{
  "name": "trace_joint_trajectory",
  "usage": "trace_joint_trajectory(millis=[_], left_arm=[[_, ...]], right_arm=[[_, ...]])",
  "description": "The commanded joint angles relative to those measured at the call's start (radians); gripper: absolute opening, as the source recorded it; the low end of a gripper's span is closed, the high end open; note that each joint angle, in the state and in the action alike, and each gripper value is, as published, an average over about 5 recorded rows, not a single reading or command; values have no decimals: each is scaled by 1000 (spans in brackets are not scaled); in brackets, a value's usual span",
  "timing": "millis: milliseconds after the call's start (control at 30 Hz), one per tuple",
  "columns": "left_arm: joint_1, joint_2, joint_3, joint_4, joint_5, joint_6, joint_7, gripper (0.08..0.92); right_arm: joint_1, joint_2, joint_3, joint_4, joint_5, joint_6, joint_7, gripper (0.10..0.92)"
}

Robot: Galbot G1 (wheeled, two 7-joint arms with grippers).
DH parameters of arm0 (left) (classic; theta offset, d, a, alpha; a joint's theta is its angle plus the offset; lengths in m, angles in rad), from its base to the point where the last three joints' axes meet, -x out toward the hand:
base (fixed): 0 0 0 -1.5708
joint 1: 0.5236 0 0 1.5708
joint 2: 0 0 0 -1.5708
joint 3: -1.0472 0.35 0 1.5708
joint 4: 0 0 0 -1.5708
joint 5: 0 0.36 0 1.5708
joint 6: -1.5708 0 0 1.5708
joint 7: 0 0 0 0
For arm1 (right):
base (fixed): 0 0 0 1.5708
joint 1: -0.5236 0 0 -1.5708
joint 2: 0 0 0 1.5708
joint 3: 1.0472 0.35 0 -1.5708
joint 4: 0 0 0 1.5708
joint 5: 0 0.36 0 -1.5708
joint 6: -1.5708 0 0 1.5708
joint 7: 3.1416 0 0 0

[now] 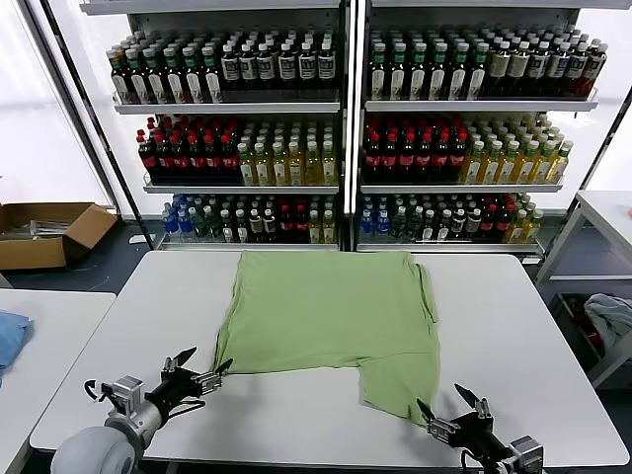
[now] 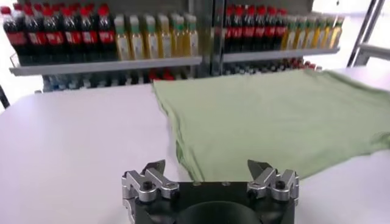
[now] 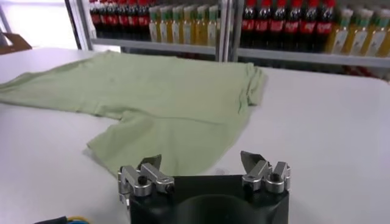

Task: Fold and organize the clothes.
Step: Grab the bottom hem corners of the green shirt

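Shirt [image 1: 331,311] on table [image 1: 533,326], shelves [image 1: 346,188] behind.

Blue cloth [image 1: 8,336] cut by the head view's left edge, bottle labels unreadably small.

From my head camera I've got the light green shirt [image 1: 331,316] lying flat on the white table [image 1: 513,326], back side up, one part hanging lower toward the near right corner. My left gripper [image 1: 205,367] sits low at the near left, jaws spread wide, its tips just at the shirt's near left corner. My right gripper [image 1: 452,403] is at the near right edge, jaws wide apart too, just beside the shirt's lowest flap. Behind the table, shelves of bottles [image 1: 346,128] fill the wall. A cardboard box [image 1: 49,232] sits on the floor far left, a blue cloth [image 1: 8,338] on the side table.
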Motion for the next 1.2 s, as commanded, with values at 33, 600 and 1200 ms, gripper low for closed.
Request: trace_joint_trajectory(millis=[33, 600, 1200], left_arm=[[-102, 23, 69, 98, 1, 49, -47, 823], [-83, 3, 80, 87, 1, 50, -36, 411], [2, 12, 69, -14, 26, 50, -25, 96]], right_arm=[[32, -4, -59, -1, -26, -70, 21, 822], [23, 26, -82, 20, -35, -78, 30, 396], [-29, 39, -38, 58, 18, 33, 6, 107]])
